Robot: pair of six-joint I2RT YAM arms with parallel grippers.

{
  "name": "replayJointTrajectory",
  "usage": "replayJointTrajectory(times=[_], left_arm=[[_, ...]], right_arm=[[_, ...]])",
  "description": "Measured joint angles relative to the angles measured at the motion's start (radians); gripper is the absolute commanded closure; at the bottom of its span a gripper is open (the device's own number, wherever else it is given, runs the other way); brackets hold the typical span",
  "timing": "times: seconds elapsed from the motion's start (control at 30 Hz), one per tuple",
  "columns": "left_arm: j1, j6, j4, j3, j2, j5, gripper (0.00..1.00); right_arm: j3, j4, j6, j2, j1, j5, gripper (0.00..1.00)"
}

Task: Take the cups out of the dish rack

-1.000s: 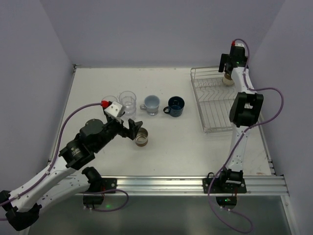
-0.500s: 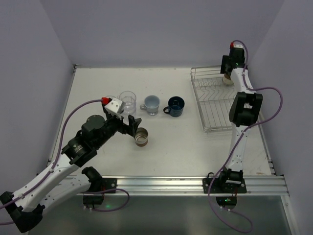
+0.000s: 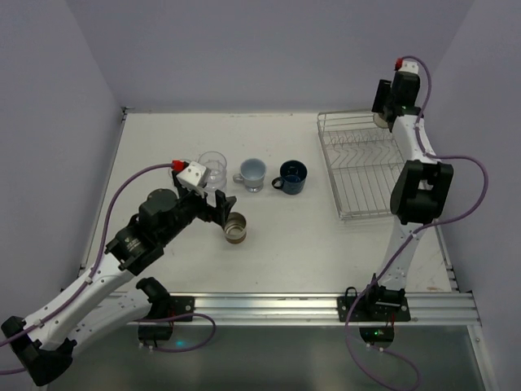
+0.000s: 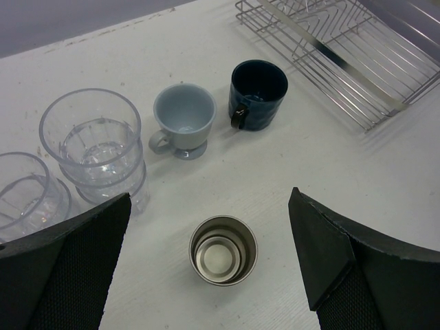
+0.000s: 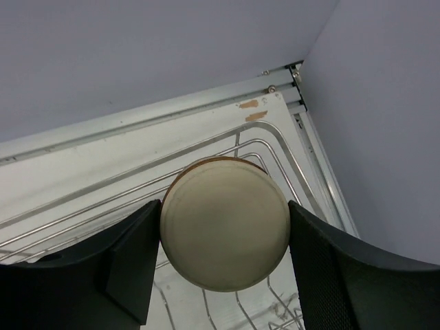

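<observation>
The silver wire dish rack (image 3: 358, 175) stands at the table's right side and also shows in the left wrist view (image 4: 357, 62). My right gripper (image 3: 383, 112) hangs over its far right corner, shut on a cream cup (image 5: 223, 230) with a brown rim, whose base faces the wrist camera. The black fingers (image 5: 130, 261) press it from both sides. My left gripper (image 3: 221, 208) is open, held above a steel cup (image 4: 223, 249) that stands on the table. A dark blue mug (image 4: 256, 94), a pale blue-grey cup (image 4: 183, 119) and clear glass tumblers (image 4: 93, 144) stand in a row behind it.
The rack's wires (image 5: 103, 206) run under the held cup. The table's far right corner and grey walls are close behind the right gripper. A second tumbler (image 4: 27, 196) sits at the left edge of the left wrist view.
The right gripper has shut on the cream cup and risen with it from the rack's far corner. The left gripper is still held above the steel cup.
</observation>
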Motion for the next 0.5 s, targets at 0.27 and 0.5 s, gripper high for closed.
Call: replayJointTrajectory(times=[0.27,0.5], left_arm=[[0.005,-0.001,0.005,0.0,0.021,0.02,0.0],[0.005,-0.045,0.01,0.032,0.039,0.1,0.0]], right_arm=[[-0.154,0.082,0.087,-0.238,0.0,-0.068,0.66],[-0.543,0.176,0.312,-0.542,0.005,-0.213,0.69]])
